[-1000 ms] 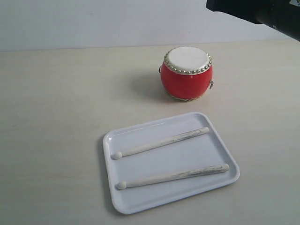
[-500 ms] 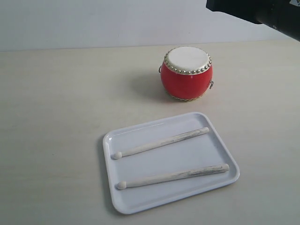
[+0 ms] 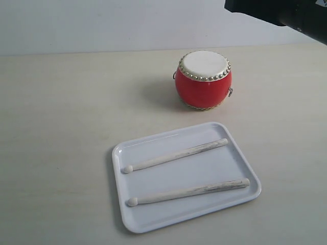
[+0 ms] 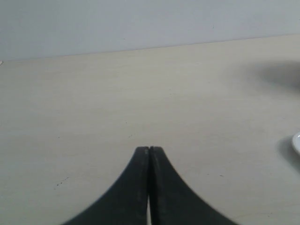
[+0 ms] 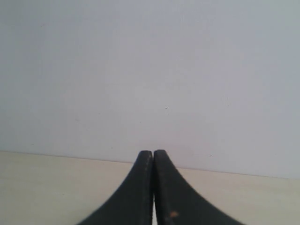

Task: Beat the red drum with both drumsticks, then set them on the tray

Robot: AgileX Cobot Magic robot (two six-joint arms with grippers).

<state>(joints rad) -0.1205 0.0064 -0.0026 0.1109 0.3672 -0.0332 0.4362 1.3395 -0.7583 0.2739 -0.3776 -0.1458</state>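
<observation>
The red drum (image 3: 203, 79) stands upright on the pale table, behind the white tray (image 3: 240, 158). Two pale drumsticks lie side by side in the tray: one (image 3: 175, 155) nearer the drum, the other (image 3: 189, 192) nearer the front rim, both with rounded tips pointing left. My left gripper (image 4: 149, 149) is shut with nothing in it, over bare table, a sliver of the tray (image 4: 296, 142) at the edge of its view. My right gripper (image 5: 153, 152) is shut and empty, facing the wall. Neither gripper shows in the exterior view.
A dark piece of an arm (image 3: 278, 11) crosses the upper right corner of the exterior view. The light wooden table (image 3: 61, 127) meets a plain grey wall (image 3: 102, 25) at the back.
</observation>
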